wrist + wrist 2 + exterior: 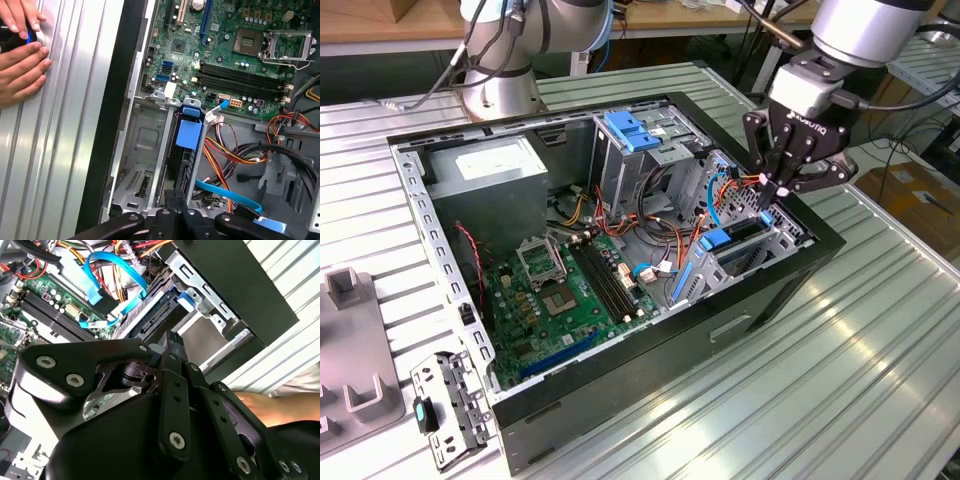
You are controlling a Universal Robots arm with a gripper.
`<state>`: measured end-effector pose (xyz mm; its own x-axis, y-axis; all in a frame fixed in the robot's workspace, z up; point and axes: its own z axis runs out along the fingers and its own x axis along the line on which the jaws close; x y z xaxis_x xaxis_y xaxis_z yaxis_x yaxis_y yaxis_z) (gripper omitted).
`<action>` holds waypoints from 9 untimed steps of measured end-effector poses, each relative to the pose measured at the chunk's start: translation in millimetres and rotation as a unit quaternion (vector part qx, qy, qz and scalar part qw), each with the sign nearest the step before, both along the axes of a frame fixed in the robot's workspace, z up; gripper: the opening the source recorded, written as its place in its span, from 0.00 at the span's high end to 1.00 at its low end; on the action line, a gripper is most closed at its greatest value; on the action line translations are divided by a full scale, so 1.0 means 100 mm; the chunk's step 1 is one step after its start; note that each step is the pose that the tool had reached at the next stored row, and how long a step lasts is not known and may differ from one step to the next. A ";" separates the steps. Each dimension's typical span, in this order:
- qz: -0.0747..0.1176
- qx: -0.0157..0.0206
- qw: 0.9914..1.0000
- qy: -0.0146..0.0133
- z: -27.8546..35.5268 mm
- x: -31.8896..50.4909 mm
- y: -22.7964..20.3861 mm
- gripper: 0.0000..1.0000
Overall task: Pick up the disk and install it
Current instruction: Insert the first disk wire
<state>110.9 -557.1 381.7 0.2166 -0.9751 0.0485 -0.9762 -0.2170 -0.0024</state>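
One disk: the disk [189, 134] stands on its edge in a slot of the grey drive cage [142, 150]. The cage sits inside the open computer case [650, 370] on the bench [840, 380].
Done part: the disk looks picked up and put into its slot. Its blue end tab points toward the green motherboard [225, 45].
Left part: I cannot tell if the disk is pushed all the way in and clicked tight, so that bit may be left.
Tool place: the tool [772, 192] hangs over the cage, at the disk's end away from the blue tab.
Tool grip: narrow, with the fingers [173, 340] close together. They are shut and do not pinch the disk's end, but any touch on it is hard to see.
Nearby: a person's hand [20, 75] rests on the bench beside the case, well apart from the tool.
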 end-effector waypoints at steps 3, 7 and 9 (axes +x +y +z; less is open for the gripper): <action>0.007 0.001 1.000 0.003 0.007 0.060 0.000 0.89; 0.013 0.001 1.000 0.005 0.006 0.227 0.001 0.89; 0.016 0.001 1.000 0.006 0.004 0.298 0.002 0.89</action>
<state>140.7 -556.9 382.1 0.2474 -0.9679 0.0441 -0.9689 -0.2473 0.0081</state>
